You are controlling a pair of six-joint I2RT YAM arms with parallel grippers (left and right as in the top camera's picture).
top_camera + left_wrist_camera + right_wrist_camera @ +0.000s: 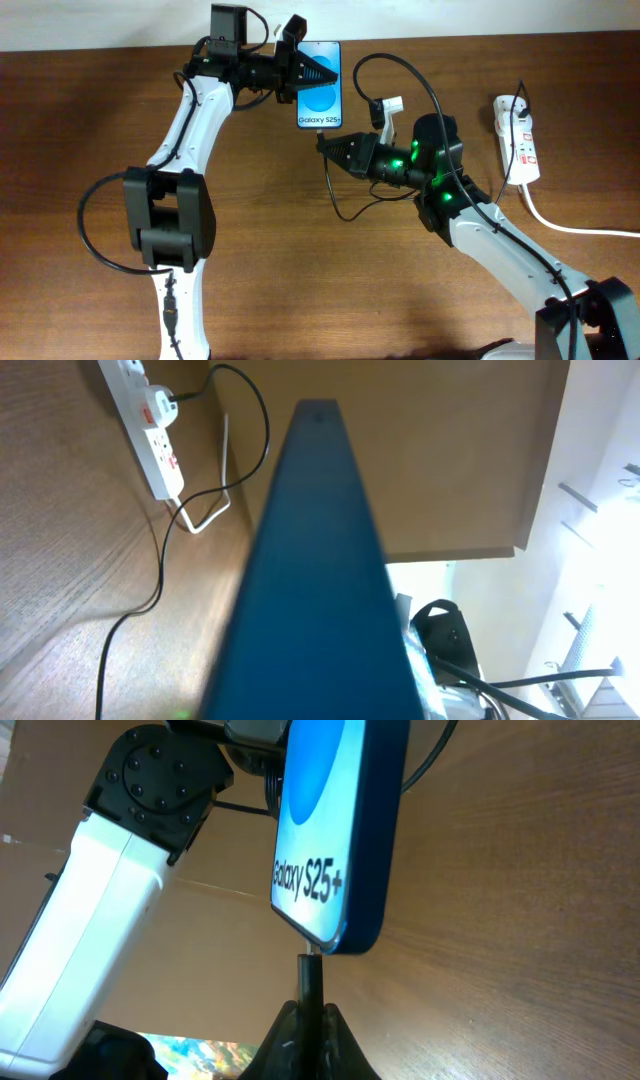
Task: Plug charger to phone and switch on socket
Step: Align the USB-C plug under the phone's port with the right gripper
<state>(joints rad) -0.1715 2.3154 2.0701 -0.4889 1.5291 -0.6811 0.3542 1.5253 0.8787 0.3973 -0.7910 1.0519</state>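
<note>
The phone (320,98) with its blue "Galaxy S25+" screen is held at the far middle of the table by my left gripper (322,71), which is shut on its upper part. Its dark blue edge fills the left wrist view (320,590). My right gripper (326,145) is shut on the charger plug (309,978), whose tip meets the phone's bottom edge (340,860). The thin black charger cable (345,205) loops on the table under the right arm. The white socket strip (517,136) lies at the far right, also in the left wrist view (150,425).
The socket's thick white cord (570,225) runs off the right edge. A small white camera bracket sits on my right gripper. The table's far edge meets a pale wall just behind the phone.
</note>
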